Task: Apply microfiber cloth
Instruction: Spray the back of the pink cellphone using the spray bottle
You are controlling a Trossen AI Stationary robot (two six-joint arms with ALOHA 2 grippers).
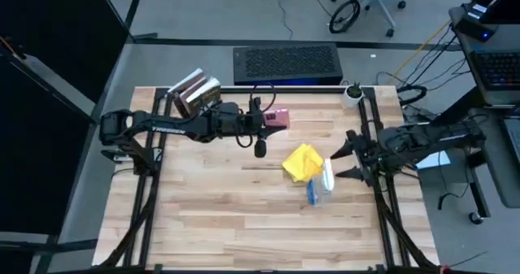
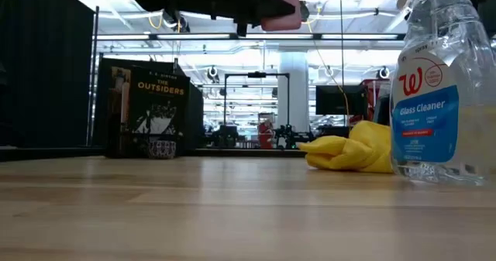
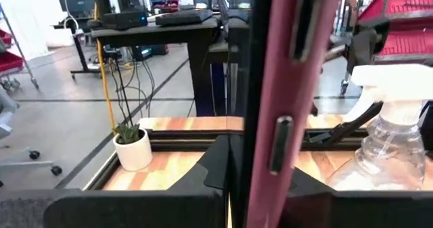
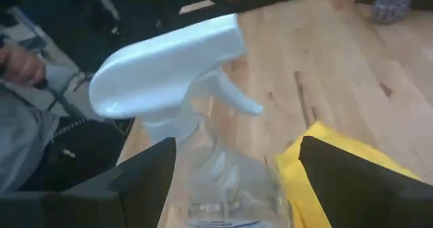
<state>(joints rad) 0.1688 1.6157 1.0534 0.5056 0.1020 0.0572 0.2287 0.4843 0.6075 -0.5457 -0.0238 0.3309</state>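
The yellow microfiber cloth (image 1: 301, 163) lies crumpled on the table right of centre, also seen in the low view (image 2: 350, 152) and the right wrist view (image 4: 329, 168). A clear spray bottle (image 1: 322, 185) stands against its near right side. My right gripper (image 1: 344, 162) stands open just right of both, level with them; the bottle's white head (image 4: 169, 59) shows between its fingers. My left gripper (image 1: 266, 119) is over the table's far middle, shut on a phone in a pink case (image 1: 278, 118), well above the table (image 2: 279, 4). My left gripper pinches the pink-cased phone between its two fingers, with the phone's side edge (image 3: 283, 120) turned toward the wrist camera. The fingers (image 3: 215, 166) come level from the table's left. The phone is lifted clear of the table.
Books (image 1: 195, 93) stand at the table's far left, one titled "The Outsiders" (image 2: 159, 112). A small potted plant (image 1: 353, 92) sits at the far right corner. A black box (image 1: 286, 63) lies beyond the far edge. A person's hand (image 4: 20, 62) shows off the table.
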